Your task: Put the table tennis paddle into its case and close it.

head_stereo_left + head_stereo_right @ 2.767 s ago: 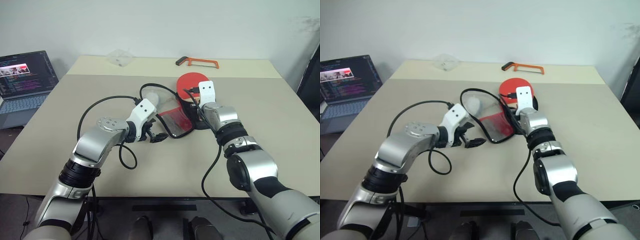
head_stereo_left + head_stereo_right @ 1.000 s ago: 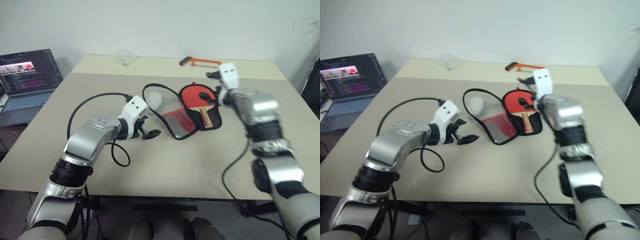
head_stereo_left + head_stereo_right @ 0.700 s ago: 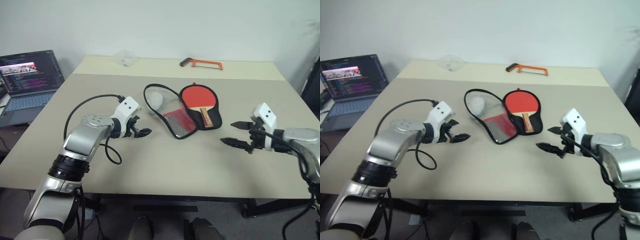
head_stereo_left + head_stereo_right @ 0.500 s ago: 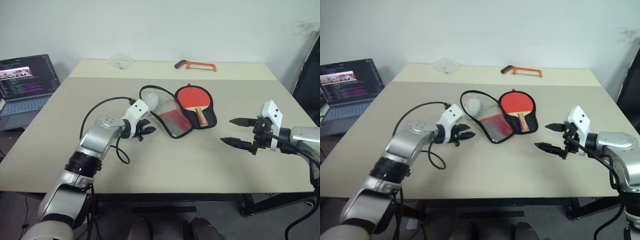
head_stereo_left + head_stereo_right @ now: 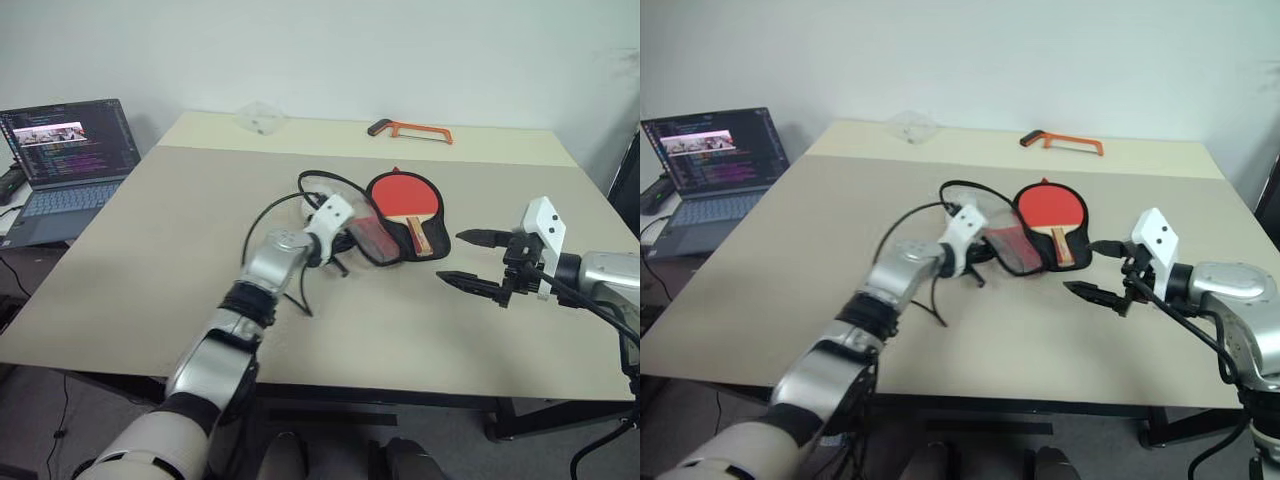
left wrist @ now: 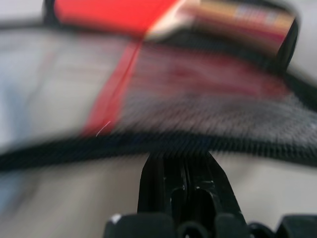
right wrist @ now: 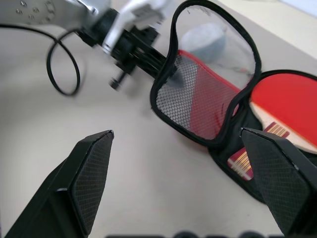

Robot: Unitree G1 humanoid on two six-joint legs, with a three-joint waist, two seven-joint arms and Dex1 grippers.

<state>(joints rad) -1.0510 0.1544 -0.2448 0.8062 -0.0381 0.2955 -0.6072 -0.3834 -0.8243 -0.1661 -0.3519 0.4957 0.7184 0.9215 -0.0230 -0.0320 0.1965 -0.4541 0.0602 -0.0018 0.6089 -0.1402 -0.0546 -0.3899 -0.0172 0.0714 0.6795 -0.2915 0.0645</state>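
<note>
— Where's everything on the beige desk (image 5: 150, 250)?
— Mid-desk, the soft black-piped case (image 5: 372, 232) with its red and clear mesh flap lies open — the red-faced, wooden-handled table tennis paddle (image 5: 404, 197) on its black half.
— Grippers?
— Left gripper (image 7: 161, 63) is clenched on the flap's piped edge; right gripper (image 5: 468, 262) hovers spread wide, toward the desk's right edge.

Count on inspection: one table (image 5: 150, 260), bearing one table tennis paddle (image 5: 403, 192), one case (image 7: 208, 94) (lying open, mesh flap raised), one orange-framed hacksaw (image 5: 409, 128) and one clear plastic item (image 5: 260, 116) near the far edge, its nature not discernible. One laptop (image 5: 68, 155) stands beside the table. Grippers: two, the left gripper (image 7: 161, 62) and the right gripper (image 5: 475, 259).
</note>
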